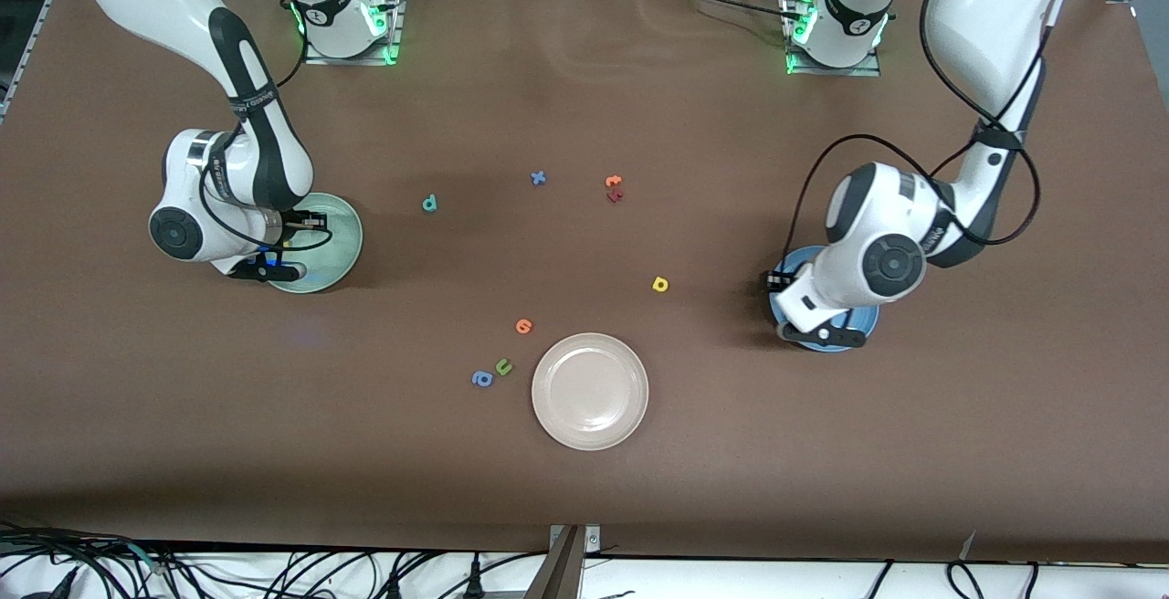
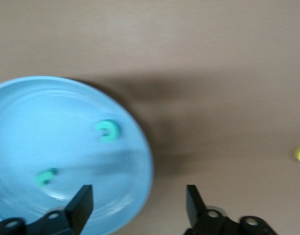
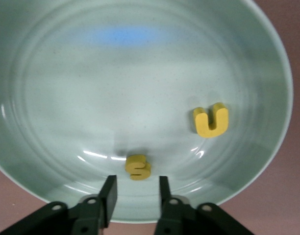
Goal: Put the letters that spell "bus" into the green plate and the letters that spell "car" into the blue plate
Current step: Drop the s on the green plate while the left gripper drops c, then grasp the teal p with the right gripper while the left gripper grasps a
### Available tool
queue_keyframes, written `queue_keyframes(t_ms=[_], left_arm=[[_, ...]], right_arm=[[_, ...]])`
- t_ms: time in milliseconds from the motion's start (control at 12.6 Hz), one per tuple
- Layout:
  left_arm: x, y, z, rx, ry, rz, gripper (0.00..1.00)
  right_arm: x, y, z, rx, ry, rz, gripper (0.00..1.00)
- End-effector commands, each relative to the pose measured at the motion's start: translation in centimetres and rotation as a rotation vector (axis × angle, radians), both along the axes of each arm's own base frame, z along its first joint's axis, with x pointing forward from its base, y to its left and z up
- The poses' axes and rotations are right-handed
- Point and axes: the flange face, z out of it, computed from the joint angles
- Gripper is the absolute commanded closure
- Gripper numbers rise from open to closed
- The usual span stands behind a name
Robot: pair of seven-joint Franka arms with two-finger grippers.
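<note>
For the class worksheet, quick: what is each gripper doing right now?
Left gripper: open, empty, over the blue plate.
Right gripper: open, empty, over the green plate.

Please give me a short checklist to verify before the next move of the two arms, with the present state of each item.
1. Yellow "u" and yellow "s" lie in green plate: ok.
2. Two teal letters lie in blue plate: ok.
3. Left hand open, empty, over the blue plate's edge: ok.
4. Right hand released "s", over green plate: ok.
5. Teal "b" still on table: not ok.
6. Yellow "a" still on table: not ok.
</note>
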Motion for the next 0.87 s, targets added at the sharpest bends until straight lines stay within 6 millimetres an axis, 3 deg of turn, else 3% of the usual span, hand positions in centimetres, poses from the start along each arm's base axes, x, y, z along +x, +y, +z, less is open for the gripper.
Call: queue_keyframes(t_ms=[0, 159, 317, 397, 555, 793], left_arm=[[-1.3, -7.0, 1.4, 0.01, -0.036, 0.002, 0.0], [-1.4, -11.9, 0.8, -0.007, -0.055, -0.073, 0.0], [-2.5, -16.9, -1.2, -0.051, -0.103, -0.133, 0.0], [-2.7, -18.1, -2.3, -0.074, -0.14, -0.139, 0.0], [-2.1, -17.1, -2.7, -0.045, -0.171, -0.196, 0.01], [-2.0, -16.9, -3.2, -0.03, -0.18, -0.252, 0.02]], right_arm=[[0.2, 1.5, 2.6, -0.008, -0.014, -0.052, 0.05], [-0.2, 6.4, 4.1, -0.03, -0.019, -0.115, 0.05], [-0.9, 10.8, 4.5, -0.063, -0.018, -0.182, 0.05], [-1.4, 12.9, 4.6, -0.077, -0.019, -0.204, 0.05], [-2.7, 16.5, 4.1, -0.091, -0.027, -0.224, 0.07], [-4.7, 19.7, 2.6, -0.106, -0.042, -0.252, 0.07]])
